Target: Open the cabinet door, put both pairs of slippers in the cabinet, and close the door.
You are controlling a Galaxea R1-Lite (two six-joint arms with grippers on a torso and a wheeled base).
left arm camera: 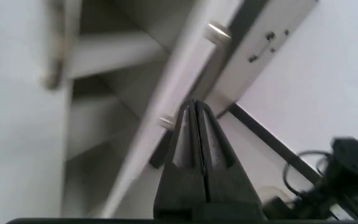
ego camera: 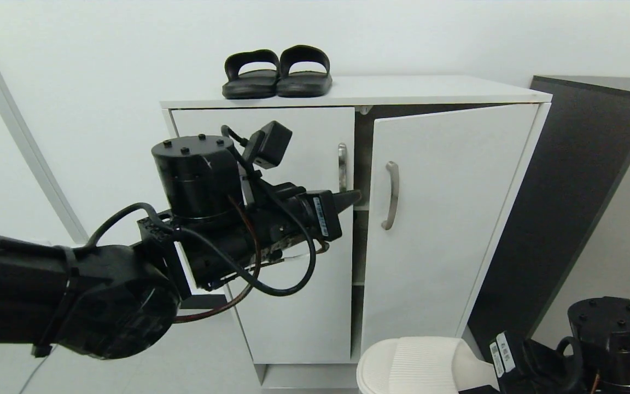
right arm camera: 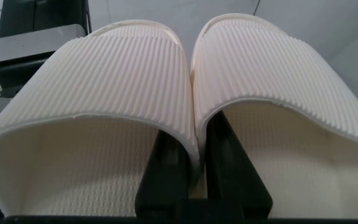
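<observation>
Domestic hallway or entry corner, possibly a staged one. Evidence: low white two-door laminate cabinet (ego camera: 430, 87) with curved brushed-metal handles (ego camera: 394, 194). Pair of black rubber slide slippers (ego camera: 298, 85) on its top, cream ribbed foam slippers (right arm camera: 123, 81) nearby. Tall dark grey unit (ego camera: 566, 191) beside it. Bare white wall (ego camera: 101, 54) behind.

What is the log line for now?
right door ajar | left pincer shut at door gap | right pincer shut on white slippers | black slippers on cabinet top
</observation>
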